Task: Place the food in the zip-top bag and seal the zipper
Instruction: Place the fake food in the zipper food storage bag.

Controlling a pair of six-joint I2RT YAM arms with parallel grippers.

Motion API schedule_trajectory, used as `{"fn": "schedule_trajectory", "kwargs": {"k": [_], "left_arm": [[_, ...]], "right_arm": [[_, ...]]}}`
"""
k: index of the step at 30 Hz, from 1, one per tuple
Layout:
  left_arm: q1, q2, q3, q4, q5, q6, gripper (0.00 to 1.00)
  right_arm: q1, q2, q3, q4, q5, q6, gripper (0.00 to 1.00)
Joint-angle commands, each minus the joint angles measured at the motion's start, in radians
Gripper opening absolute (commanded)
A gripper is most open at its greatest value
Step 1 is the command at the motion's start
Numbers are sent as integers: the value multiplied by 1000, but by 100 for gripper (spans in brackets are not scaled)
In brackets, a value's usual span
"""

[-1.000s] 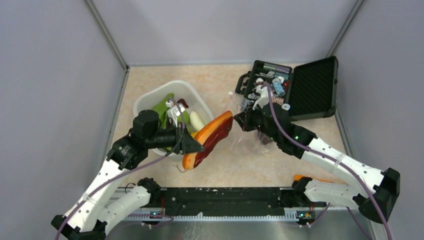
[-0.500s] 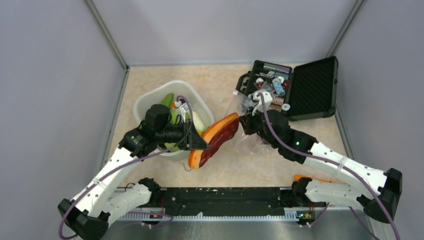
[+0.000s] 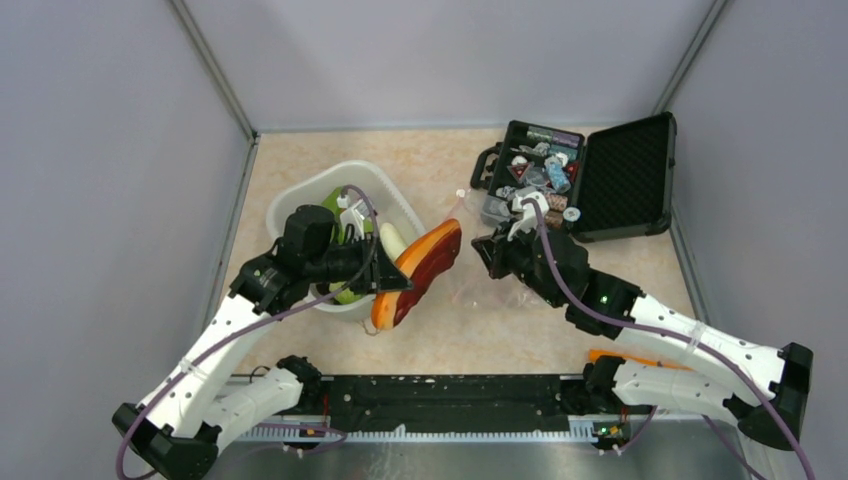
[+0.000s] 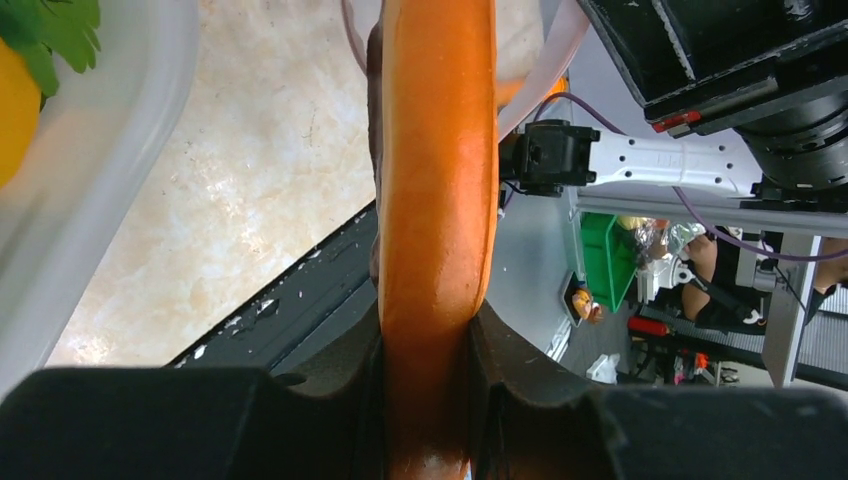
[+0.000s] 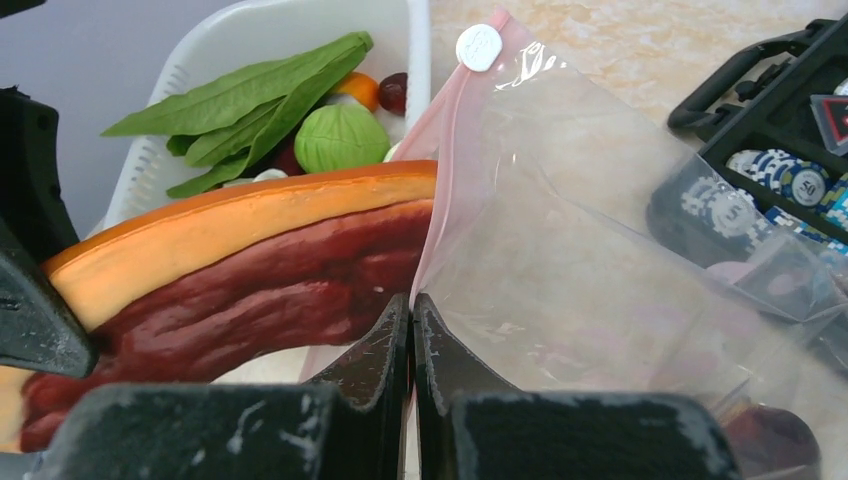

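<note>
My left gripper (image 3: pixel 385 281) is shut on a long toy food slab (image 3: pixel 420 268), orange on the rind and dark red on the side, held above the table between the white tub (image 3: pixel 290 200) and the clear zip-top bag (image 3: pixel 480 290). In the left wrist view the slab (image 4: pixel 435 180) fills the jaws of that gripper (image 4: pixel 430 350). My right gripper (image 5: pixel 412 300) is shut on the bag's mouth edge by the pink zipper strip (image 5: pixel 440 130), whose white slider (image 5: pixel 479 47) sits at the far end. The slab's tip (image 5: pixel 250 270) touches the bag's mouth (image 5: pixel 560 260).
The tub holds green leafy pieces (image 5: pixel 240 100), a green cabbage (image 5: pixel 341 138) and other small food. An open black case (image 3: pixel 620 175) with small trinkets stands at the back right, touching the bag. An orange piece (image 3: pixel 620 357) lies by the right arm's base.
My left gripper swung the slab a little toward the bag, then back left. My right gripper shifted slightly while keeping its hold on the bag's edge.
</note>
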Motion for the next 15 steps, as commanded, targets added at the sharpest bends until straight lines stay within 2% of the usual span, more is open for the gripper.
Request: {"fn": "schedule_trajectory", "kwargs": {"k": [1,6,11,15], "left_arm": [[4,-21,-2,102,21,-26,0],[4,19,2,233,103,-89,0],[4,83,-14,293,190,-115,0],[4,98,-2,244,143,-88,0]], "right_arm": [[9,-11,16,63,-59,12,0],[20,5,21,69,-93,-3,0],[58,8,27,78,-69,-39,0],[69,26,50,45,-45,-61,0]]}}
